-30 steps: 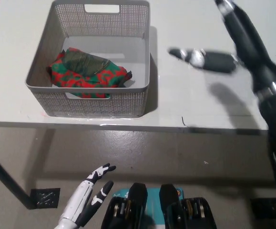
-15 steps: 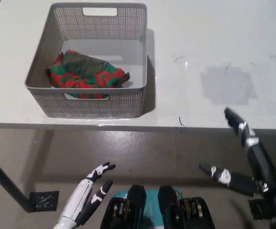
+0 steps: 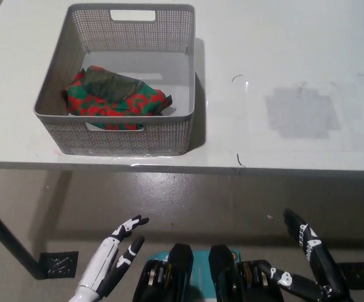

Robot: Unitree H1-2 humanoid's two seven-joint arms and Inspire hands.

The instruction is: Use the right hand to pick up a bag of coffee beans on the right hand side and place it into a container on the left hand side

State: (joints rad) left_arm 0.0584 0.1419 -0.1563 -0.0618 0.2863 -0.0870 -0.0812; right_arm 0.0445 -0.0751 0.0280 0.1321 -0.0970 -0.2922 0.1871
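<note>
Cut off at the lower right corner: black right hand (image 3: 310,267), only slim fingers with pale bands showing, spread apart and holding nothing, palm and arm lost past the frame edge; held up near worktop level in front of the table, over the floor (image 3: 188,207). Cut off at the lower left: white left hand (image 3: 115,255), held up near worktop level, fingers black-tipped, loosely apart, nothing in them; forearm running out at the bottom edge.

Upper left of the frame: grey plastic basket (image 3: 122,135), rectangular with rounded corners, walls a fine perforated lattice, slot handle in the far wall; standing on the white worktop (image 3: 276,44) close to its front edge. Inside, toward the left and near side of the basket: coffee bean bag (image 3: 115,94), soft and crumpled, red-and-green patterned with a dull olive patch on top; print too small to read; lower edge hidden behind the near wall; pale smooth basket floor bare to its right.

Right half of the worktop: faint grey squarish patch (image 3: 301,113), blurred at the edges, hard to tell whether stain or shadow; a few thin dark curved marks nearby, too small to identify. Small dark patterned square (image 3: 59,263) on the floor at lower left; dark diagonal bar at the far left edge, partly cut off.
</note>
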